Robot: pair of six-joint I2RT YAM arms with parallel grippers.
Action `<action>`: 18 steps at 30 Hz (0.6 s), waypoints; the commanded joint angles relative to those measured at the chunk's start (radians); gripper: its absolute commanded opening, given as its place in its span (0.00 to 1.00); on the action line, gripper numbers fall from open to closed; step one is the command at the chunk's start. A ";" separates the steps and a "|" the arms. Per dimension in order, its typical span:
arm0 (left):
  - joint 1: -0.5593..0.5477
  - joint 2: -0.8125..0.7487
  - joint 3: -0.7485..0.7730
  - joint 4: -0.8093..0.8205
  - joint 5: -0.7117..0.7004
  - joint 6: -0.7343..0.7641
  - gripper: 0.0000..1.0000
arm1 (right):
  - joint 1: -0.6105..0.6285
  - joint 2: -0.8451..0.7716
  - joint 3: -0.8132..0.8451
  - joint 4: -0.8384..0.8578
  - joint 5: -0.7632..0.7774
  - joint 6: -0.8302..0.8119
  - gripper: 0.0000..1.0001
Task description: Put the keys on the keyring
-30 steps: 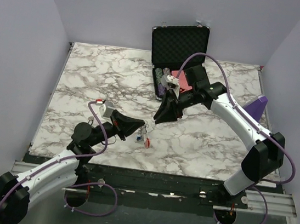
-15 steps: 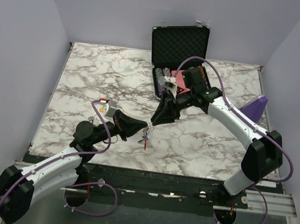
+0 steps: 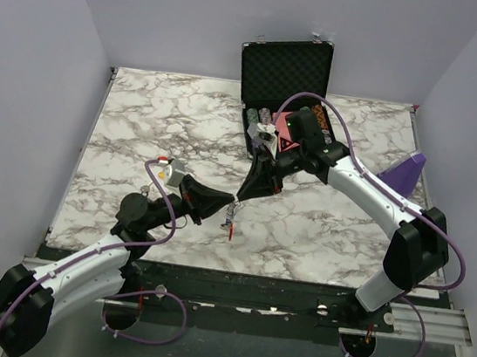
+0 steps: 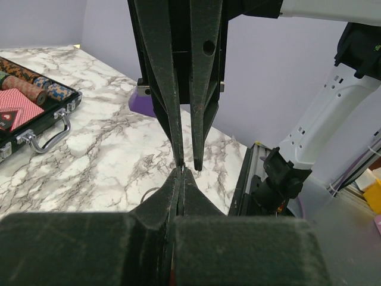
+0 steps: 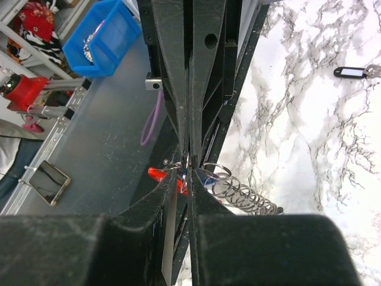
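The red and silver-grey oval metal keyring (image 3: 231, 223) hangs in the air over the near middle of the white, grey-veined marble-patterned table (image 3: 158, 124). It dangles from the tip of the left gripper (image 3: 228, 205), whose black tapered jaws are pressed together. I judge they pinch the loop's upper edge, though the contact itself is hidden.

In the right wrist view a red bit of the loop shows beside a small blue plastic-tagged key (image 5: 205, 177) and a string of thin silver wire rings (image 5: 241, 195), all crowded at the fingertips. Whether that key is already threaded on I cannot tell. The right gripper (image 3: 239, 197) points nearly sideways at the same spot, tip almost against tip. In the left wrist view its jaws stand a narrow slit apart with nothing seen between them.

A silver key with a dark oblong tag (image 5: 351, 71) lies flat on the marble, well apart. An open black foam-lined case (image 3: 285, 70) stands at the far edge.

The risks come from crowding and slick metal:
- The loop is thin, hard and smooth, so a nudge from the right fingers could twist it in the pads or knock it loose.
- The two pairs of rigid tips could strike each other.
- The light, free-hanging tags and rings may swing and foul the loop's opening.
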 commanded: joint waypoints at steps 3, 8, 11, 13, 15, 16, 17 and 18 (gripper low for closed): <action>0.004 -0.019 0.018 0.051 -0.001 0.003 0.00 | 0.015 0.009 -0.016 0.034 0.005 0.033 0.19; 0.004 -0.026 0.019 0.045 -0.004 0.009 0.00 | 0.021 0.009 -0.019 0.042 0.014 0.042 0.20; 0.006 -0.026 0.019 0.042 -0.004 0.009 0.00 | 0.022 0.012 -0.019 0.046 0.015 0.050 0.11; 0.004 -0.028 0.019 0.043 -0.002 0.009 0.00 | 0.025 0.012 -0.019 0.048 0.018 0.051 0.05; 0.006 -0.028 0.019 0.040 -0.004 0.010 0.00 | 0.027 0.013 -0.019 0.048 0.021 0.054 0.01; 0.006 -0.028 0.019 0.040 -0.005 0.012 0.00 | 0.027 0.013 -0.017 0.045 0.026 0.056 0.01; 0.004 -0.031 0.021 0.036 -0.001 0.013 0.00 | 0.027 0.012 -0.016 0.046 0.028 0.058 0.00; 0.006 -0.026 0.022 0.033 0.001 0.015 0.00 | 0.027 0.012 -0.014 0.043 0.031 0.056 0.01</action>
